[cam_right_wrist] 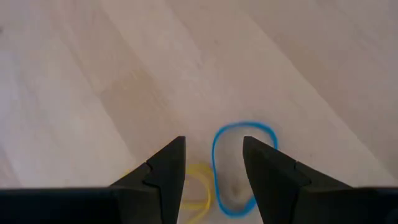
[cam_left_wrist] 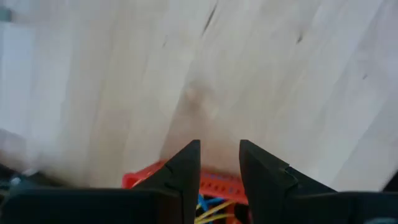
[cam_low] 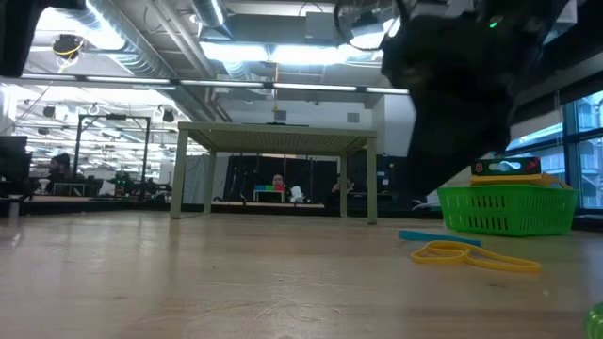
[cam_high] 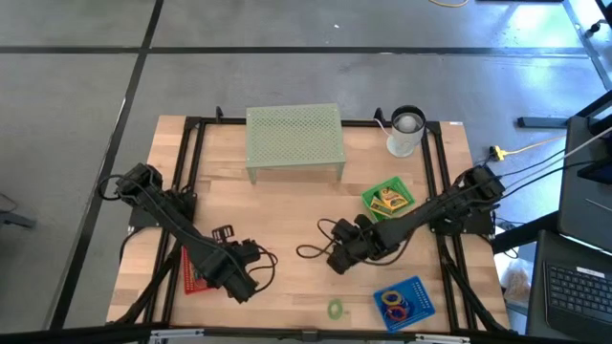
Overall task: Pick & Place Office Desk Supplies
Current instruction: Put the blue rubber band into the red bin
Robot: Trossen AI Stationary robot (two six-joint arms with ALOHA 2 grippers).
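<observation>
Right gripper (cam_right_wrist: 213, 163): fingers apart, empty — over the blue ring (cam_right_wrist: 239, 168) and yellow ring (cam_right_wrist: 198, 186), frame bottom centre.
Left gripper (cam_left_wrist: 219, 163): fingers parted, empty — above the red tray (cam_left_wrist: 214, 182), lower centre.

The wooden table (cam_high: 287, 205) has a black frame along its edges. A pale green mesh riser (cam_high: 294, 139) stands at the far side, near the middle; from table height its legs and flat top (cam_low: 276, 141) show against the room behind. To its right, near the far corner, stands a white cup (cam_high: 405, 131) with a dark rim. A green tray (cam_high: 370, 198) sits on the right half of the table, and a blue tray (cam_high: 419, 290) lies nearer the front right corner. A red tray (cam_high: 194, 277) lies at the front left, partly hidden. A laptop keyboard (cam_high: 579, 287) sits off the table at the right.
</observation>
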